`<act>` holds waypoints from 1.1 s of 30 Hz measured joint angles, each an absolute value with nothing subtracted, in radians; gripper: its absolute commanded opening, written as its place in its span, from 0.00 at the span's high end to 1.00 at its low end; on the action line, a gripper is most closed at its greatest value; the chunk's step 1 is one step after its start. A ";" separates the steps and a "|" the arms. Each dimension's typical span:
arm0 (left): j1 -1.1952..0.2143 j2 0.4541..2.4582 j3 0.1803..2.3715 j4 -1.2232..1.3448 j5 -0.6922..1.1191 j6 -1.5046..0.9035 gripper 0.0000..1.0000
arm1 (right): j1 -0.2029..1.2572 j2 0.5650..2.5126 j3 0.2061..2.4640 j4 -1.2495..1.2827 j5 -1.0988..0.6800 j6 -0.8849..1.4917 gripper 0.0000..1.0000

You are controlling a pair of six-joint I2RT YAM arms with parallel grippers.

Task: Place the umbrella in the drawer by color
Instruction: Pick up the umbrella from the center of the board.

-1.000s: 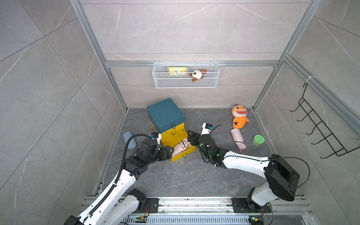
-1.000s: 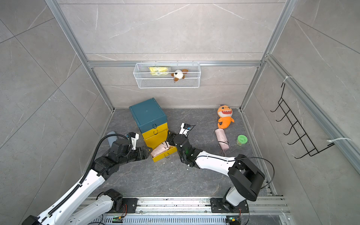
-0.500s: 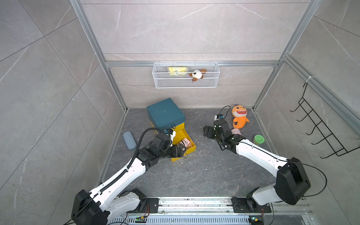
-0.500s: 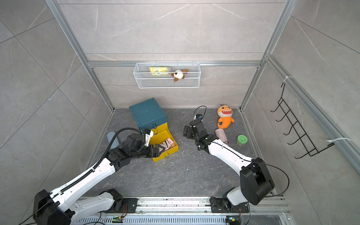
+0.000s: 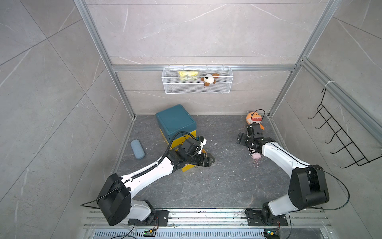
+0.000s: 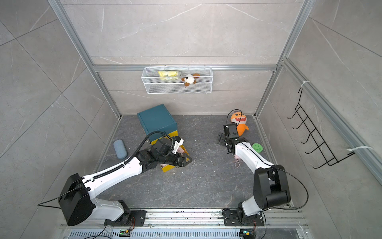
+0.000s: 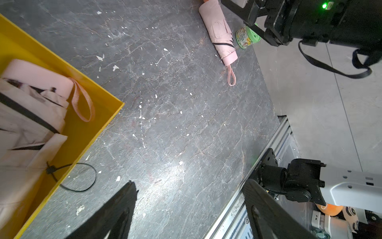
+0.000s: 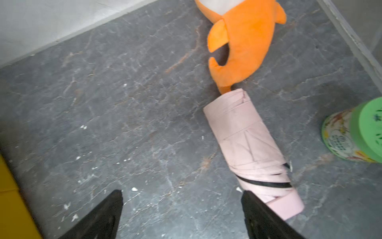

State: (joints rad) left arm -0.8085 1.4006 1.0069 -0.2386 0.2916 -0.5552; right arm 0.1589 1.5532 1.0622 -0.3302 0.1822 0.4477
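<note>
Done: first umbrella (image 7: 31, 103) lay in your yellow drawer (image 7: 82, 132) | pending: second umbrella (image 8: 248, 144) at 3 o'clock | left fingers (image 7: 119, 207), right fingers (image 8: 103, 215) stood released

Your white-shelled left arm (image 5: 148, 175) and right arm (image 5: 283, 159) have bulky black joint housings. A ribbed black cable hose (image 5: 144, 172) runs along the left one; a thin black cable (image 5: 349, 194) loops off the right. The left gripper (image 7: 190, 183) and right gripper (image 8: 182, 192) are black, with tapered fingers.
</note>
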 measured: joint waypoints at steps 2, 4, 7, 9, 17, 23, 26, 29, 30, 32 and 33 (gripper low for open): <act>-0.810 1.414 1.007 -0.234 0.298 -0.553 0.15 | 0.125 1.592 1.074 -0.334 0.182 0.443 0.08; -0.810 1.420 1.007 -0.229 0.299 -0.553 0.15 | 0.100 1.623 1.083 -0.337 0.183 0.435 0.08; -0.810 1.430 1.007 -0.222 0.300 -0.552 0.14 | 0.065 1.665 1.106 -0.350 0.183 0.425 0.08; -0.810 1.435 1.007 -0.220 0.303 -0.549 0.15 | 0.044 1.699 1.140 -0.363 0.183 0.421 0.08; -0.810 1.445 1.011 -0.224 0.316 -0.534 0.14 | 0.009 1.828 1.267 -0.392 0.182 0.404 0.08; -0.810 1.445 1.013 -0.224 0.316 -0.527 0.14 | -0.009 1.911 1.314 -0.406 0.166 0.387 0.08; -0.810 1.445 1.013 -0.224 0.316 -0.527 0.14 | -0.016 1.939 1.320 -0.413 0.145 0.384 0.08; -0.810 1.445 1.013 -0.225 0.316 -0.527 0.14 | -0.017 1.961 1.320 -0.415 0.129 0.380 0.09; -0.810 1.445 1.013 -0.224 0.316 -0.527 0.14 | -0.018 1.962 1.320 -0.416 0.123 0.380 0.09; -0.810 1.445 1.013 -0.224 0.316 -0.527 0.14 | -0.018 1.962 1.320 -0.415 0.103 0.380 0.09; -0.810 1.445 1.013 -0.224 0.316 -0.527 0.14 | -0.018 1.962 1.320 -0.415 0.097 0.379 0.09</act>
